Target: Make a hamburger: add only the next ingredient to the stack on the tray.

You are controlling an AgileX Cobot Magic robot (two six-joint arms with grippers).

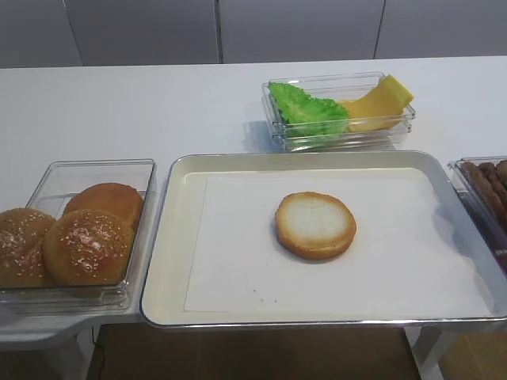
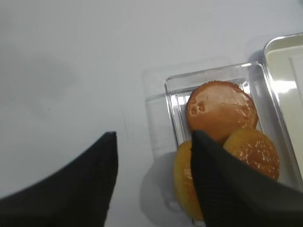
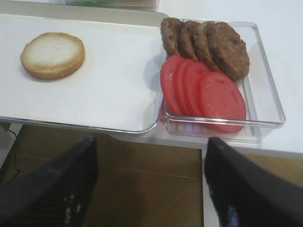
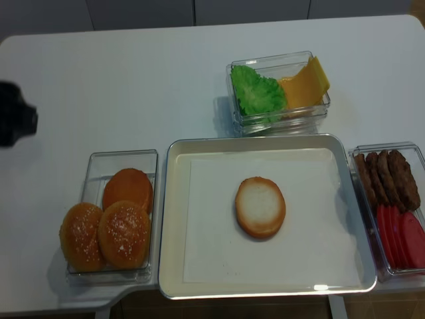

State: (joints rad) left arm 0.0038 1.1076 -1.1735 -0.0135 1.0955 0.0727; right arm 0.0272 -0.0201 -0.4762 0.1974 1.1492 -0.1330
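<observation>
Above the counter, the left gripper (image 2: 154,182) hangs with jaws parted, empty, buns (image 2: 222,111) at its two o'clock. Right gripper (image 3: 151,184) jaws gape wide, holding nothing; the bun bottom (image 3: 53,55) lies on the tray (image 3: 118,124).

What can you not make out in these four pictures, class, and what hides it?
- Patties, exterior high: cut off by the right edge.
- Right gripper, right wrist: fingertips blurred, cut by the bottom edge.
- Sesame bun, left wrist: partly behind a left gripper finger.

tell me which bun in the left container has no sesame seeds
The smooth bun at the back of the container, behind the two seeded tops, nearer the tray.
</observation>
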